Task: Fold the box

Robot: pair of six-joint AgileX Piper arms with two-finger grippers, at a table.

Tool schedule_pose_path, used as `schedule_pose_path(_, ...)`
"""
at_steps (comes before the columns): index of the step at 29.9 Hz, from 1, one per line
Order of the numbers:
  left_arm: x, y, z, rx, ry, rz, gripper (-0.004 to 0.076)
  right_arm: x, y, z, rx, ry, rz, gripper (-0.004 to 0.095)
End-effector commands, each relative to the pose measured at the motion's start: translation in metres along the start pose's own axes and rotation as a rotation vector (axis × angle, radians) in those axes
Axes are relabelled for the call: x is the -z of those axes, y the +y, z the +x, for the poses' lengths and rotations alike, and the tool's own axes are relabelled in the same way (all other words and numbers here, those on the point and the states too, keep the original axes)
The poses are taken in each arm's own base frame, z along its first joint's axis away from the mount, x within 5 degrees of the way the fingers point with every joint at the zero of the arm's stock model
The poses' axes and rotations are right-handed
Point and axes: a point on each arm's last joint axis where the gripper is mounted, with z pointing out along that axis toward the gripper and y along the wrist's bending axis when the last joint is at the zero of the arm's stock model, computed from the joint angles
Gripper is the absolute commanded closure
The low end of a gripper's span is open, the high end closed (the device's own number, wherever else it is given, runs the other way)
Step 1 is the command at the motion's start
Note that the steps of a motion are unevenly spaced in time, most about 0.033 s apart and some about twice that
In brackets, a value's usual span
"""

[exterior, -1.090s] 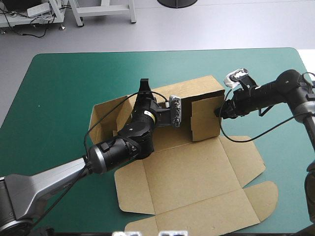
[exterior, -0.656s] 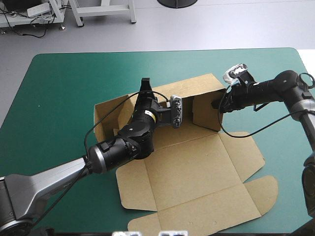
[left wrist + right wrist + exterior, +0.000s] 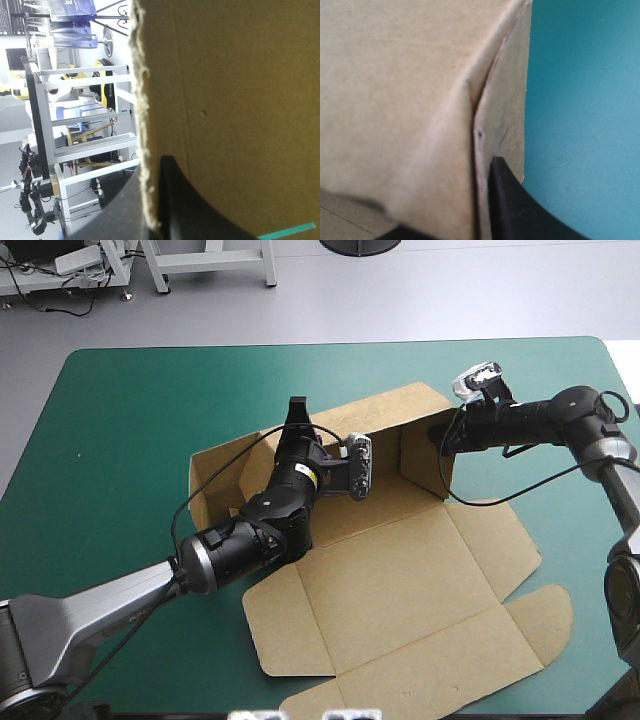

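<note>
Box (image 3: 400,590), brown board, mid-table on teal-green cover (image 3: 120,440), near panels flat: left gripper (image 3: 296,423) pinching raised far wall (image 3: 395,412), right gripper (image 3: 441,436) pinching right side wall (image 3: 425,460); step judged wall-raising, next likely squaring and tucking that corner.

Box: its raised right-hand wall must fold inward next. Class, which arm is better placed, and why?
Right, most likely: the right gripper is shut on the right-hand wall of the box near its far corner, while the left gripper is occupied, shut on the far wall.
</note>
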Motion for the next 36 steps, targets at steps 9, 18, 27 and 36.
schedule_pose_path(9,0.015,0.024,-0.006,-0.050,-0.108,-0.131,0.0497,0.013,0.014,-0.018,-0.040,-0.093,-0.055,0.0922)
schedule_pose_path(18,0.033,0.019,-0.034,-0.020,-0.285,-0.164,0.0421,0.013,0.011,-0.019,-0.047,-0.099,-0.021,0.0922)
schedule_pose_path(27,0.087,0.010,-0.063,0.079,-0.269,-0.366,0.0484,0.014,0.011,-0.019,-0.118,-0.095,-0.023,0.0917)
schedule_pose_path(36,0.110,0.026,-0.044,0.303,-0.265,-0.368,0.0715,0.045,0.027,-0.034,-0.096,-0.072,0.035,0.0917)
